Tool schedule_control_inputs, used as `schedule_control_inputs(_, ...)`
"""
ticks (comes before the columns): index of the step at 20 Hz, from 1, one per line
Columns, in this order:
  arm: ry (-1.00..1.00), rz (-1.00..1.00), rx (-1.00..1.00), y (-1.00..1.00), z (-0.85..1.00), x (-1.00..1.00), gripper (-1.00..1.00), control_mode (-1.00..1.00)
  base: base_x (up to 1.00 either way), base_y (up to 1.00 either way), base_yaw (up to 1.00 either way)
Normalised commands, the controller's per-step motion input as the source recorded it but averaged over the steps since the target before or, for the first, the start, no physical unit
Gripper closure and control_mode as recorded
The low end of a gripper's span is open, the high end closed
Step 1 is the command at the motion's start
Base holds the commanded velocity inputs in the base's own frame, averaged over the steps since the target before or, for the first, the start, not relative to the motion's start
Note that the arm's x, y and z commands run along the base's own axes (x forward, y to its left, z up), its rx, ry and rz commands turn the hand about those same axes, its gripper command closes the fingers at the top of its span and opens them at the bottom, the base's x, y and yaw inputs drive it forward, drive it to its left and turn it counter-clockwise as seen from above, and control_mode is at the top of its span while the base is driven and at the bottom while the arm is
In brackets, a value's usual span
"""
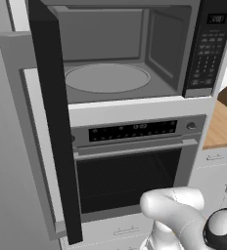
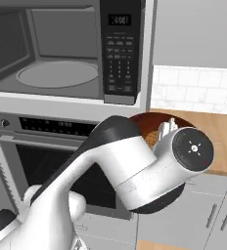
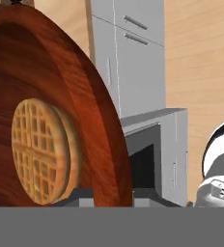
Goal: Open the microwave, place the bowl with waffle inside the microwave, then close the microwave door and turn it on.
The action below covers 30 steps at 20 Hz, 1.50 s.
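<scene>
The bowl [image 3: 92, 101], reddish-brown and glossy, fills the left side of the hand view, its rim sweeping down to the claw [image 3: 113, 195]; the claw's two dark tips rise at the bottom, one on each side of the bowl's wall, so the claw is pinching the bowl by its rim. The waffle [image 3: 40, 150], round and golden with a grid pattern, lies against the bowl's inner floor. In the right base view the bowl [image 2: 147, 124] shows as a brown arc behind the robot's white wrist, in front of the wooden desk [image 2: 218, 132] and to the right of the microwave's keypad; the claw itself is hidden there by the arm. The microwave [image 1: 135, 49] sits above, its grey cavity exposed and its round turntable [image 1: 107, 78] bare. The microwave door [image 1: 54, 122] is swung fully out to the left, seen edge-on as a tall dark slab in the left base view. The keypad [image 2: 119, 56] with its small display runs down the microwave's right side. Directly beneath the microwave is the oven [image 1: 135, 166], with a dark window, a horizontal bar handle and a black control strip. Right of the oven, grey cabinet fronts [image 2: 218, 215] stand below the desk, and a white tiled wall [image 2: 193, 90] rises behind it.
</scene>
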Motion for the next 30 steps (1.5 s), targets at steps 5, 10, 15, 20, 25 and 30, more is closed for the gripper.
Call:
schedule_control_inputs(5, -0.08, -0.01, -0.01, 0.95, 0.5, -0.44, 1.0, -1.0, 0.0, 0.0, 0.0)
schedule_control_inputs(10, -0.01, 0.0, 0.0, 0.88, 0.59, -0.38, 1.0, -1.0, 0.0, 0.0, 0.0)
schedule_control_inputs(15, 0.0, 0.0, 0.0, 0.88, 0.59, -0.42, 1.0, -1.0, 0.0, 0.0, 0.0)
schedule_control_inputs(20, 0.0, 0.0, 0.0, 0.99, 0.45, -0.45, 1.0, -1.0, 0.0, 0.0, 0.0)
schedule_control_inputs(25, -0.01, 0.0, -0.01, 0.99, 0.33, -0.02, 1.0, -1.0, 0.0, 0.0, 0.0)
schedule_control_inputs(30, -0.01, 0.0, 0.0, 0.75, 0.2, 0.31, 1.0, -1.0, 0.0, 0.0, 0.0)
